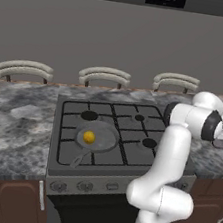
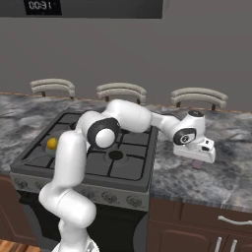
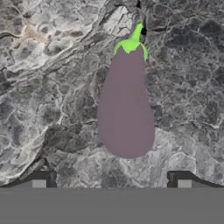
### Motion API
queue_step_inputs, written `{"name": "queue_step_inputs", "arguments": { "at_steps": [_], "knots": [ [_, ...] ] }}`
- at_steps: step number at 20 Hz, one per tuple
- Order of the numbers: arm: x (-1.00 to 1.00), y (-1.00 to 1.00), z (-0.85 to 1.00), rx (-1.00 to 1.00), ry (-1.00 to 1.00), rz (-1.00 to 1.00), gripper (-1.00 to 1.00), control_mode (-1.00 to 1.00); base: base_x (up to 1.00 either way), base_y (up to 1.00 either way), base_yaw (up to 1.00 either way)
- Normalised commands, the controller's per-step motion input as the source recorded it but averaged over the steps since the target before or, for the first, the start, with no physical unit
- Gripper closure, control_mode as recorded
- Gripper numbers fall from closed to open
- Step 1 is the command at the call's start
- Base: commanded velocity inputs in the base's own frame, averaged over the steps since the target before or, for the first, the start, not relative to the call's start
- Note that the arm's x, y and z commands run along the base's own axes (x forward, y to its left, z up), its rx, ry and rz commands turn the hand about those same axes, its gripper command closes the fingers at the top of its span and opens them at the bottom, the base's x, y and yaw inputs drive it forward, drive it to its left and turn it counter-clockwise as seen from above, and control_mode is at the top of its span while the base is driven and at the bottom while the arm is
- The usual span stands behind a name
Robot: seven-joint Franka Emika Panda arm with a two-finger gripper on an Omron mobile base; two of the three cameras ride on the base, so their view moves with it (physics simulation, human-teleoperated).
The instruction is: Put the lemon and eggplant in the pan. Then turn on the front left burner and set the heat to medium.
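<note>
The lemon [image 1: 89,137] is a small yellow ball lying in the grey pan [image 1: 97,137], which rests on the stove's front left corner and hides the front left burner. From the right side the lemon [image 2: 52,143] peeks out behind my arm. The pale purple eggplant [image 3: 126,105] with a green stem lies on the marble counter right of the stove. My gripper [image 3: 111,180] hovers just above it, open, both fingertips [image 3: 41,180] short of its blunt end. Under the hand, the eggplant [image 2: 199,164] shows as a small purple patch.
The grey four-burner stove [image 1: 60,161] has a row of knobs [image 1: 84,185] along its front and three bare dark burners [image 1: 149,143]. Marble counter [image 1: 15,129] runs on both sides. Chair backs [image 1: 104,75] stand behind the counter.
</note>
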Motion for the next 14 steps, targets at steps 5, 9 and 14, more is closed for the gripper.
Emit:
{"name": "queue_step_inputs", "arguments": {
  "at_steps": [5,9,14],
  "knots": [
    [0.24,-0.17,-0.13,0.01,0.06,0.01,-1.0,-1.0,0.0,0.0,0.0],
    [0.17,-0.13,-0.17,0.05,0.03,0.0,-1.0,-1.0,0.0,0.0,0.0],
    [0.11,-0.19,-0.13,0.06,0.0,0.0,-1.0,-1.0,0.0,0.0,0.0]
  ]
}}
